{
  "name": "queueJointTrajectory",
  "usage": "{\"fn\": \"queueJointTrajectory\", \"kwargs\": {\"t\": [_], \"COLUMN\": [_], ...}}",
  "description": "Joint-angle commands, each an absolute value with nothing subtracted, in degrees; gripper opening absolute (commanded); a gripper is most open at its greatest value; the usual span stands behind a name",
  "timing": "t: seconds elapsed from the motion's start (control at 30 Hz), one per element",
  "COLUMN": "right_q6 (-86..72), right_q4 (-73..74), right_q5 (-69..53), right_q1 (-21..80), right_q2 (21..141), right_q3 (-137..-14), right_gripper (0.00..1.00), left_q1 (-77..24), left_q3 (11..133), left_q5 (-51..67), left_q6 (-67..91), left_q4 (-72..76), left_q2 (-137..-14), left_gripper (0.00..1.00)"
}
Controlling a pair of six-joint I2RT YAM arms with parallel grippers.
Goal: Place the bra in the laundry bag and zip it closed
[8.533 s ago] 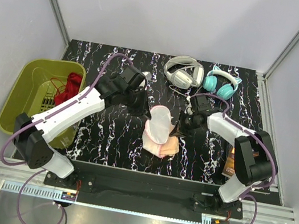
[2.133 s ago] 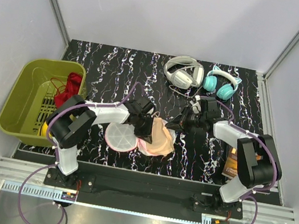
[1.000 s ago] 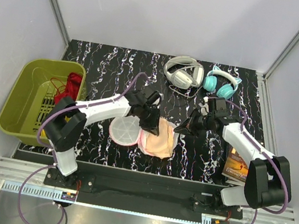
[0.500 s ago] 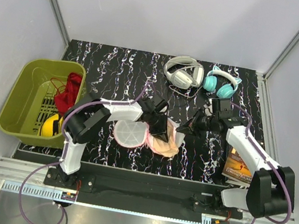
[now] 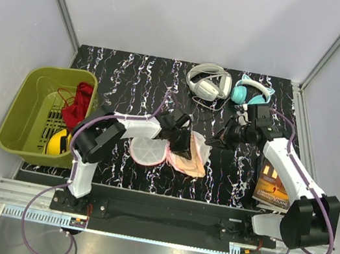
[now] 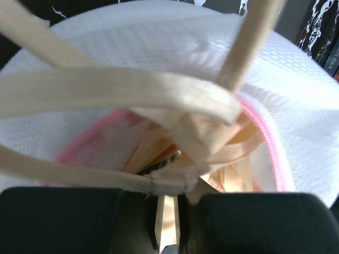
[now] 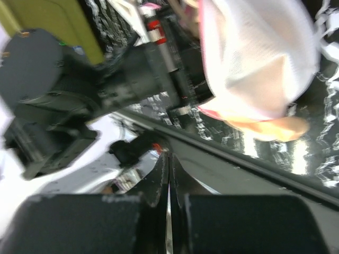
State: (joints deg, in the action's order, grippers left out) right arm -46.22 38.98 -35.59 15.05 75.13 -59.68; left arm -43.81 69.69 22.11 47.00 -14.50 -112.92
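Stuffing is the step: my left gripper (image 6: 168, 222) pinches the bra (image 6: 193, 132), half inside the laundry bag (image 6: 159, 42), straps (image 6: 122, 92) trailing out, my right gripper (image 7: 168, 157) clamped shut nearby; next I tuck straps in, then zip.

- The book (image 5: 273, 185) lying at the right edge of the worktop (image 5: 133, 74) is showing pale lettering low on its cover, but it is coming out too small to read.
- In the left wrist view, a dark strip (image 6: 329, 45) in the top right corner is carrying a few white letters, which are cut off and not legible.
- Nothing else is showing readable print.
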Motion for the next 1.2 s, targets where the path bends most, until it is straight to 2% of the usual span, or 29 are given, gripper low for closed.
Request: {"fn": "queueJointTrajectory", "kwargs": {"t": [0.0,0.1,0.13,0.2,0.23,0.33,0.43,0.7,0.97,1.07,1.17], "right_q6": [-30.27,-22.17,-19.80,-18.81,-18.55,-18.28,-18.72,-16.62,-17.40,-18.10,-19.15], "right_q4": [40.17,38.59,38.50,37.62,37.01,36.13,34.37,33.49,31.21,30.94,31.02], "right_q5": [-34.63,-33.41,-32.27,-32.17,-31.65,-30.77,-29.19,-14.35,-15.47,-15.38,-15.82], "right_q1": [14.94,15.47,15.56,16.08,16.69,19.77,22.93,26.80,28.21,28.21,28.21], "right_q2": [80.05,82.17,82.61,83.49,83.76,85.69,87.18,86.66,86.93,87.27,87.45], "right_q3": [-61.35,-60.91,-61.17,-61.00,-61.17,-61.26,-60.47,-59.86,-60.21,-60.55,-61.26], "right_gripper": [0.00,0.14,0.25,0.32,0.40,0.55,0.59,0.59,0.56,0.49,0.28], "left_q1": [-43.24,-43.24,-43.24,-43.24,-43.24,-43.24,-43.24,-43.24,-43.24,-43.24,-43.24], "left_q3": [68.20,68.46,68.55,68.64,68.47,68.20,68.03,68.47,67.32,68.02,69.78], "left_q5": [16.60,17.93,18.19,18.89,19.16,19.34,19.34,19.69,19.78,20.04,20.74], "left_q6": [42.63,42.80,43.15,43.33,43.42,43.59,43.68,43.15,44.29,44.82,45.61], "left_q4": [-17.58,-17.67,-17.58,-17.58,-17.58,-17.58,-17.58,-19.86,-21.09,-21.01,-21.09], "left_q2": [-110.13,-109.42,-109.51,-109.69,-109.86,-109.60,-109.16,-106.18,-101.69,-102.04,-103.70], "left_gripper": [0.17,0.17,0.17,0.17,0.18,0.18,0.18,0.24,0.37,0.38,0.38]}}
